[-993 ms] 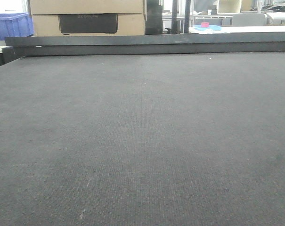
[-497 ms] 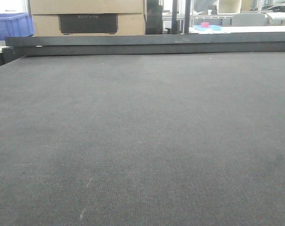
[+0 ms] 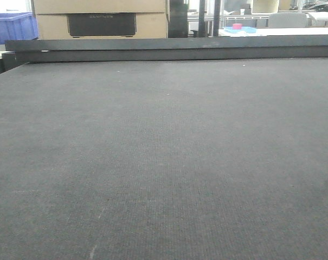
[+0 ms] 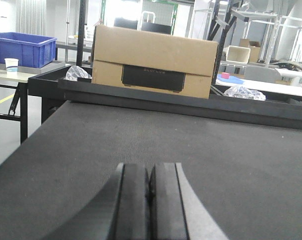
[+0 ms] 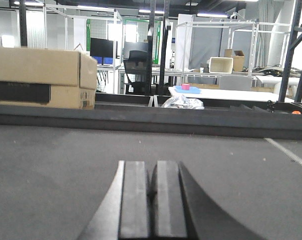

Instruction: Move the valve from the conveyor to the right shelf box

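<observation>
Conveyor (image 3: 164, 162) bare, no valve in sight; rail (image 3: 169, 51) sits slightly higher in front view than a second ago; left fingers (image 4: 133, 200), right fingers (image 5: 136, 200) pressed together, empty; pickup likely must wait.

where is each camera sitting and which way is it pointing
Front view: sits low over the conveyor, facing across it to the far rail, a cardboard box and a blue bin; no part of the robot shows.
Left wrist view: sits behind the left tool, which is shut, facing across the conveyor to the same cardboard box.
Right wrist view: sits behind the right tool, also shut, facing the rail, with the cardboard box at the left.
Shared: all three see the conveyor, rail and cardboard box.
</observation>
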### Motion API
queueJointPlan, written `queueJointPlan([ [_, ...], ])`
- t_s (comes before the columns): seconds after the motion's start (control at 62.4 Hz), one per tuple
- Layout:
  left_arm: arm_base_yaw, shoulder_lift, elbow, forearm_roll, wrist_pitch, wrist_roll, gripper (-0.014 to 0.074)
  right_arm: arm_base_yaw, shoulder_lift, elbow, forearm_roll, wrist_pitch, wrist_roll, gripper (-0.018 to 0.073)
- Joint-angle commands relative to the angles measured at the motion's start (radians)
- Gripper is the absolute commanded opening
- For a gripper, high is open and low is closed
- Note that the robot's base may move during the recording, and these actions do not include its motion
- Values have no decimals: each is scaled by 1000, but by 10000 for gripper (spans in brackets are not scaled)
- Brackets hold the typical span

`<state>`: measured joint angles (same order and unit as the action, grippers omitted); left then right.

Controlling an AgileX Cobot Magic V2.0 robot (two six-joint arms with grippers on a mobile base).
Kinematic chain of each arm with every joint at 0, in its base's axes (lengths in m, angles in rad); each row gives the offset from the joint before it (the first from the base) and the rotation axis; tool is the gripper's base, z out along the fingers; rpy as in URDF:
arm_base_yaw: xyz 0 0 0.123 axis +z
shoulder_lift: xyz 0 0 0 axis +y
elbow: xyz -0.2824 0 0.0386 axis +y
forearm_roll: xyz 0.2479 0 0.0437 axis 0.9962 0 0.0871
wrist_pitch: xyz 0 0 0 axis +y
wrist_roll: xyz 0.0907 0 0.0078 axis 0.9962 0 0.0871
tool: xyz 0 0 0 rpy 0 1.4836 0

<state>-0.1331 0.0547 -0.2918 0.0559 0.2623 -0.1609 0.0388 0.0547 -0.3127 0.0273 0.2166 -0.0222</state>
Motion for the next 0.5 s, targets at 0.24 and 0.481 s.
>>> queueJointPlan([
  [0.24, -1, 433, -505, -7, 415, 0, -111, -6, 422, -429, -6, 371, 1, -167],
  [0.481, -1, 783, -797, -9, 718, 0, -111, -6, 755, -648, -6, 659, 1, -167],
])
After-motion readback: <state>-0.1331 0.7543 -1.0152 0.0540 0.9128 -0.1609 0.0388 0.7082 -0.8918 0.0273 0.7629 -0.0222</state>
